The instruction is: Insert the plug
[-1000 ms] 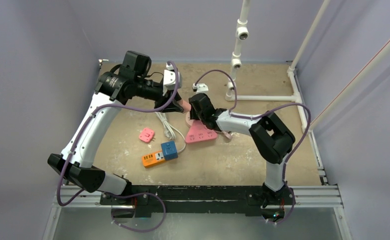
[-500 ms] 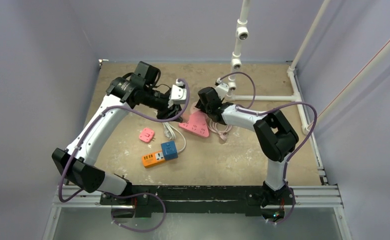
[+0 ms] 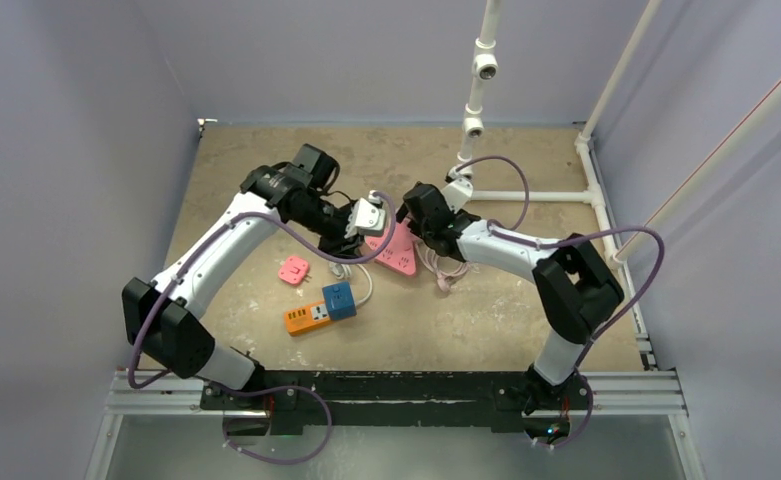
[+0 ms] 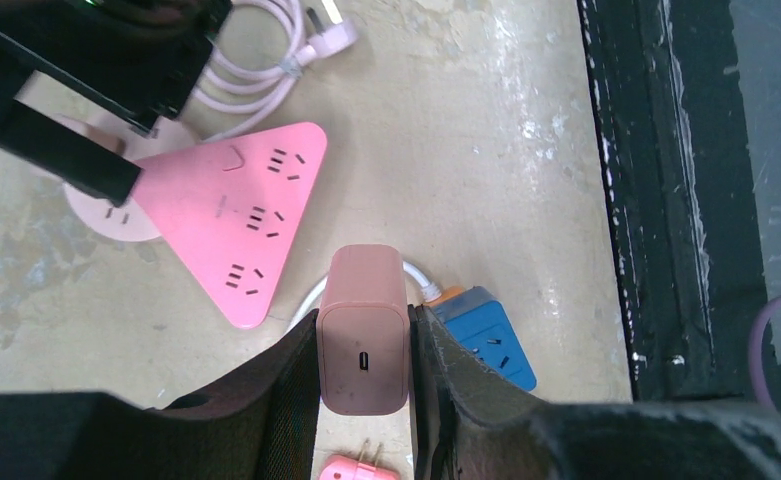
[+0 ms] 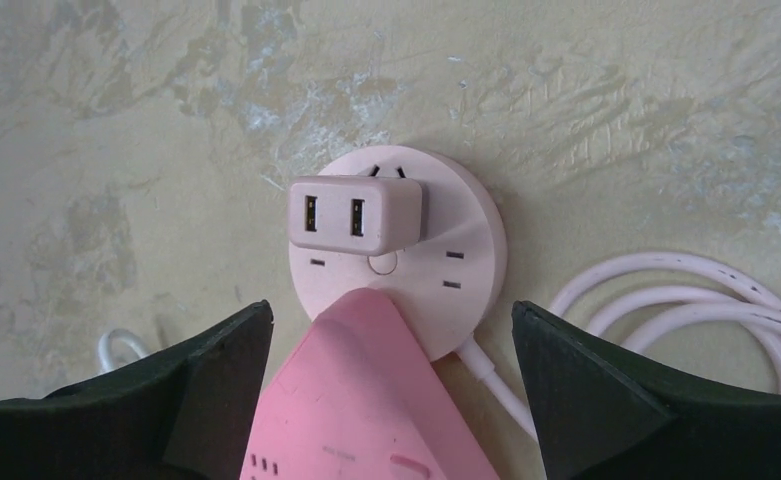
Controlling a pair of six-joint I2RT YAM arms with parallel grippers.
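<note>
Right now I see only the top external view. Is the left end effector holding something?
Observer: Yes. The left end effector is closed on a pink charger block; a small port on the block faces the wrist camera.
Operator: Are the sockets of the triangular strip free?
Observer: On the pink triangular strip, the three socket groups that show are all empty.
Operator: And the right end effector?
Observer: The right end effector is open, with one finger on each side of the strip's tip.
</note>
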